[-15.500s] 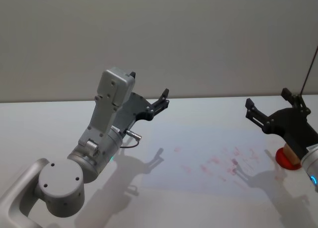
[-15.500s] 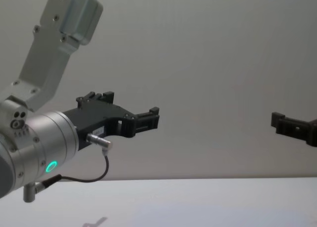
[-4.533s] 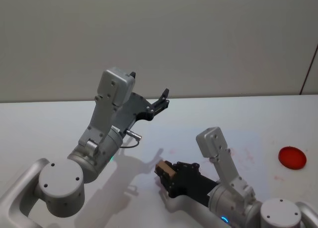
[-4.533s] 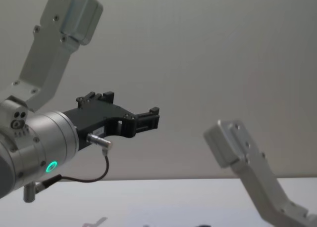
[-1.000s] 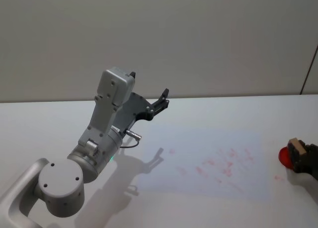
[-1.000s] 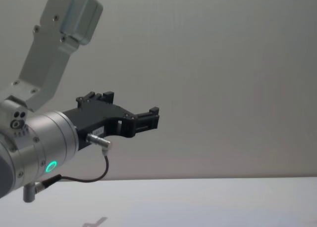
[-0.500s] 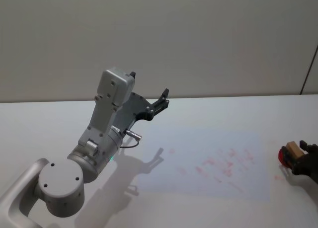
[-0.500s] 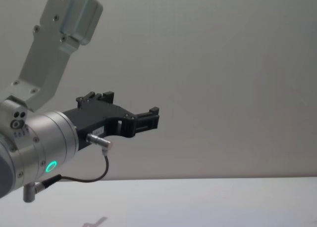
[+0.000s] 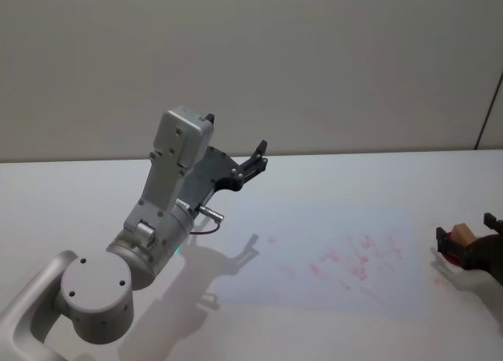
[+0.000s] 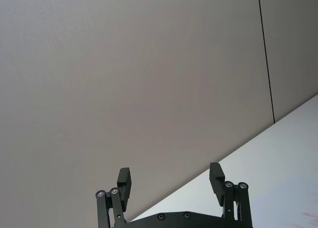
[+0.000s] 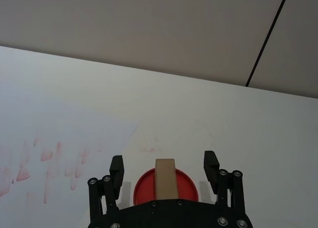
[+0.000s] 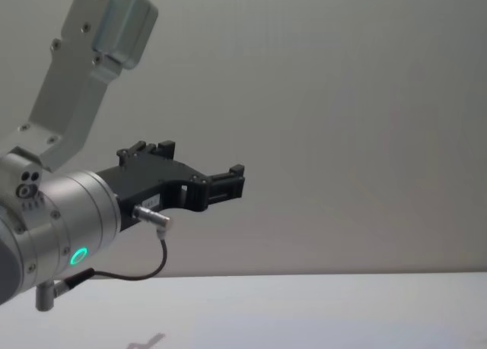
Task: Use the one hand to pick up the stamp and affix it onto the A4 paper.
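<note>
Right wrist view: one stamp, apparently unclasped

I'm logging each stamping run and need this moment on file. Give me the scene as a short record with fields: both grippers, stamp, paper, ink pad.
right gripper: open, fingers either side of the stamp, at the table's right edge
left gripper: open, raised, idle
stamp: upright on the red ink pad, tan top, not clamped
red ink pad: round, on the table beside the paper
A4 paper: flat on the table, many red marks on it
</note>
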Robot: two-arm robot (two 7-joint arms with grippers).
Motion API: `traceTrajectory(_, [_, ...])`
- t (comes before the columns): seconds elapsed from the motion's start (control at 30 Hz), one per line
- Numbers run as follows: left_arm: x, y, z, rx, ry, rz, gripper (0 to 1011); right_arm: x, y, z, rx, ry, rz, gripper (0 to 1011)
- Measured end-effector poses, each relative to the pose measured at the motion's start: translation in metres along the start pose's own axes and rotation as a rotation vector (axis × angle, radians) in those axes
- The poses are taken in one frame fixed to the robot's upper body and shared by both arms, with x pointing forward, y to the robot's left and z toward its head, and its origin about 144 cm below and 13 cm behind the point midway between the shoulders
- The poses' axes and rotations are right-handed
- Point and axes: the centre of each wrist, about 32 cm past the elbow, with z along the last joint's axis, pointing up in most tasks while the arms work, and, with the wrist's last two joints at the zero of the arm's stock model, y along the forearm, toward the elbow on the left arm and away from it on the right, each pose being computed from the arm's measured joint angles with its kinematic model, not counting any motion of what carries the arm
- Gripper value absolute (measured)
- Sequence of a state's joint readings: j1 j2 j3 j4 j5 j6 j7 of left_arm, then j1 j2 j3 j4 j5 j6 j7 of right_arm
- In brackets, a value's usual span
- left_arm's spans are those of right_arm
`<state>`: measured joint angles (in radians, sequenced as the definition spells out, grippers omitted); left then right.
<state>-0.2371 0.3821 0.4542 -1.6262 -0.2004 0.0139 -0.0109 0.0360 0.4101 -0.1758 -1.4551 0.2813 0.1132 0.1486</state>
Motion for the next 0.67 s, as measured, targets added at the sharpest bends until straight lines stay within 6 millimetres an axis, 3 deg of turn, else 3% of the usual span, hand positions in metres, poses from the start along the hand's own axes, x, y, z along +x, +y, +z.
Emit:
traceTrajectory(0.1, [0.0, 0.0, 0.0, 0.0, 0.0, 0.0, 1001, -0.0002, 0.0002, 0.0014, 0.007, 0.004, -0.008, 1001])
traceTrajectory(0.67, [0.0, 0.0, 0.0, 0.0, 0.0, 0.0, 1001, 0.0002, -0.0002, 0.0046, 0.024, 0.014, -0.04, 1001])
